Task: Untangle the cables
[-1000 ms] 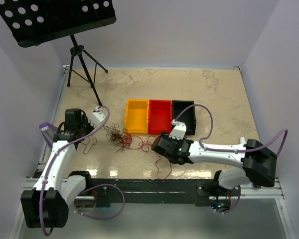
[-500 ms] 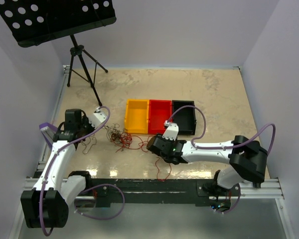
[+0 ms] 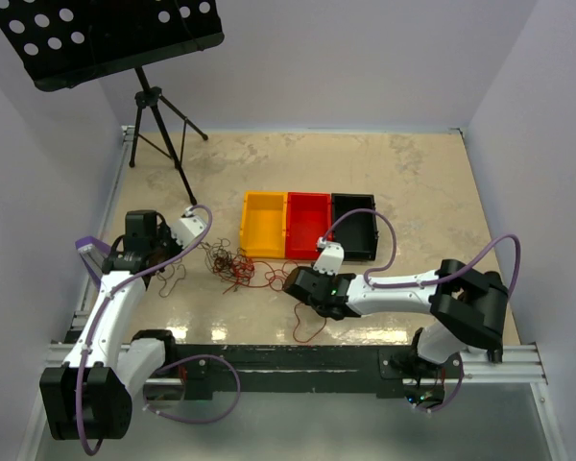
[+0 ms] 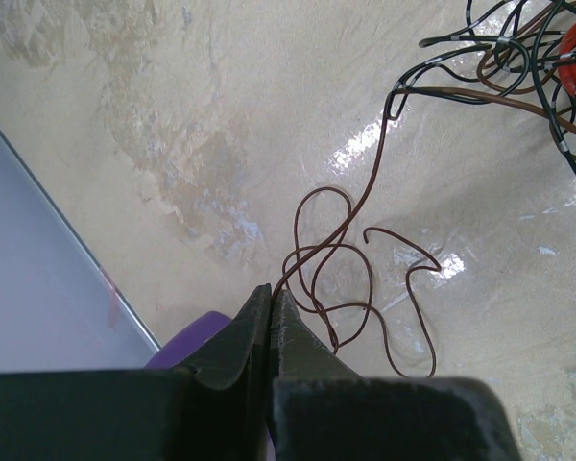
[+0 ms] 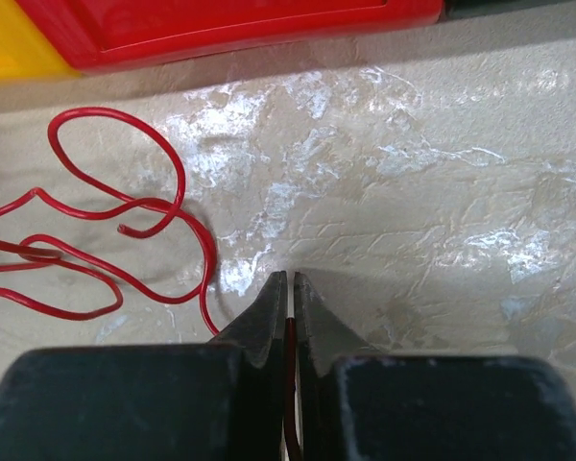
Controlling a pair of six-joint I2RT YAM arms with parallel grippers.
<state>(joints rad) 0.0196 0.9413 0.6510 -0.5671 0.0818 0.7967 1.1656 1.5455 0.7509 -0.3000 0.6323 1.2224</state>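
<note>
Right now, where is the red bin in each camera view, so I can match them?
Top external: red bin mid-table, middle of the bin row, yellow bin on its left.
Left wrist: not in view.
Right wrist: its wall along the top edge, yellow bin in the top-left corner.
Shared landmark: the red cable, top-right in left wrist, left in right wrist.

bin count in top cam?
3, side by side in one row: yellow bin on the left, red bin in the middle, black bin on the right. None seems hidden.
</note>
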